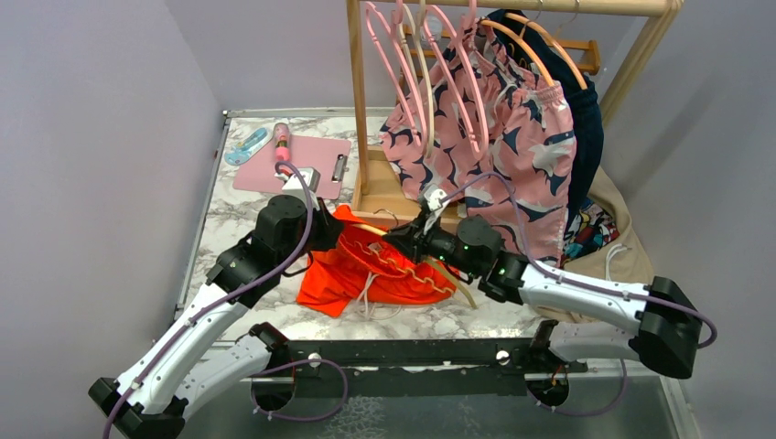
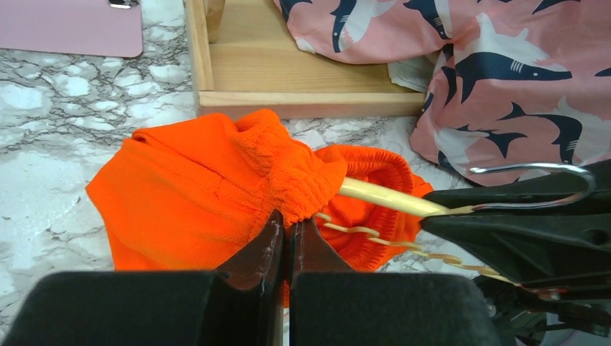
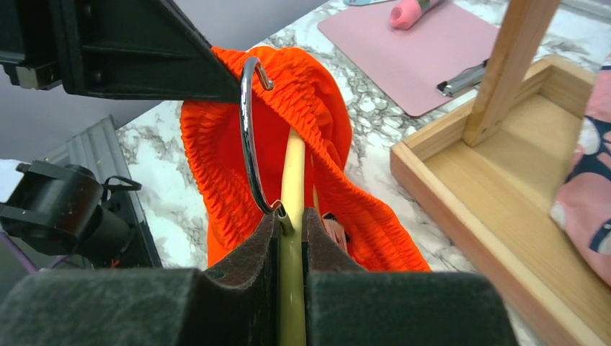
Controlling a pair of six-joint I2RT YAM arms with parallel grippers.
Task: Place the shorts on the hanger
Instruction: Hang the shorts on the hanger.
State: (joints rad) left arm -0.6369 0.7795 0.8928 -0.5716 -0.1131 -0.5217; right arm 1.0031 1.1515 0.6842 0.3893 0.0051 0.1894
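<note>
marble table (image 1: 210,206): shorts (image 1: 366,274) lie bunched on it, just in front of wooden rack base (image 2: 302,72).
hanger (image 2: 378,196): one arm pushed into waistband opening, rest outside.
left gripper (image 2: 288,232): jaws pinched together on waistband elastic.
right gripper (image 3: 290,220): clamped on hanger neck under hook (image 3: 247,122).
risks: thin pinch slips and elastic springs off arm; hanger twists in clamp; drawstring (image 1: 368,291) snags; fabric catches on rack base.

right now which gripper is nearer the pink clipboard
Left. The left gripper sits just short of the pink clipboard, pinching the shorts; the right gripper is farther right, clamped on the hanger.
</note>
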